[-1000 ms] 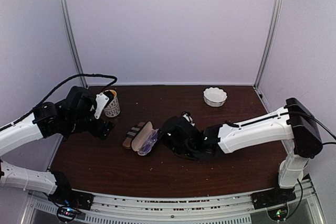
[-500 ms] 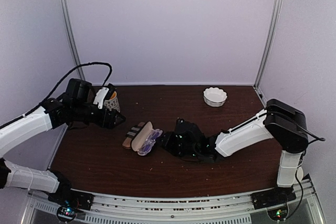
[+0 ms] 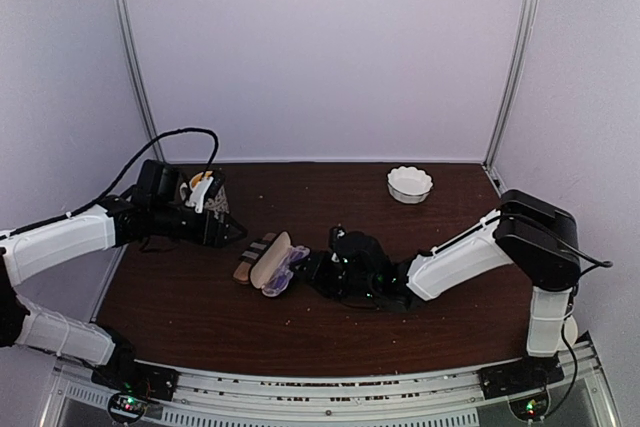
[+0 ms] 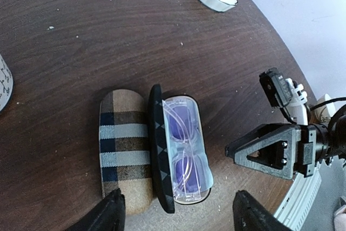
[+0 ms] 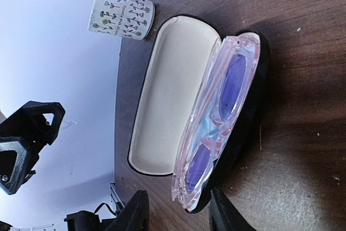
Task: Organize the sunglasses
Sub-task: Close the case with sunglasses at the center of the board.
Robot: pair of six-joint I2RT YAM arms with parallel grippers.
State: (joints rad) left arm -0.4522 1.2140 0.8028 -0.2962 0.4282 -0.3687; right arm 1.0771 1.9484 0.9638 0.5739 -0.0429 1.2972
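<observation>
I take the open glasses case as the reference point on the worktop. Its lid is swung back and shows a black diamond-patterned outside and a cream lining. The pink-framed glasses lie folded in the black lower half of the case, arms tucked in and lenses showing a purple tint. I cannot find the dark pair in any view. The left gripper is on the lid side of the case, near it but not touching; its fingers are spread wide and hold nothing. The right gripper is on the opposite side, at the edge of the black half and not touching it; its fingers are apart with that edge between them. A patterned white mug stands beyond the case on the lid side. A small white bowl sits well apart from the case, toward the far right.
</observation>
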